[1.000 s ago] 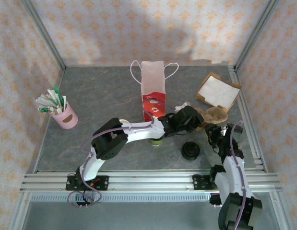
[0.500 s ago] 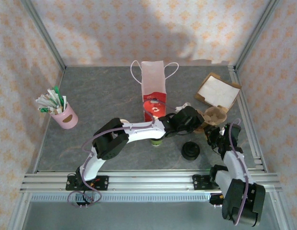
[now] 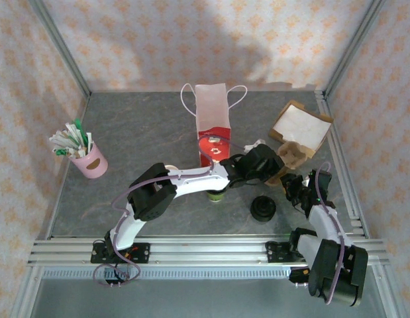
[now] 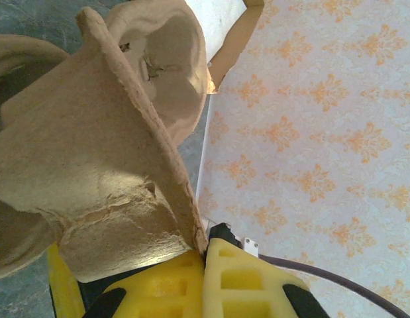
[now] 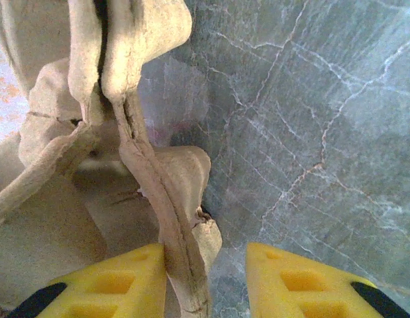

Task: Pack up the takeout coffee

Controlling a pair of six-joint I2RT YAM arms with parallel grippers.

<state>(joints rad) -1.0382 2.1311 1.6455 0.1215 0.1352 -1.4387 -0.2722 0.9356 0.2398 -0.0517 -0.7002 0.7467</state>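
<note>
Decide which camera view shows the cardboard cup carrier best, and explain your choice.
Top external: the cup carrier shows nearly whole, right of the paper bag. The left wrist view crops it to one well and a wall; the right wrist view to close-up ridges.

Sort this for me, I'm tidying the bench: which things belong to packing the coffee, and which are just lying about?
Job: pulp cup carrier, gripped by the left tool; paper bag; cup half hidden under the left arm.
Lying about: pink cup of sachets; stack of black lids; cardboard box.
</note>
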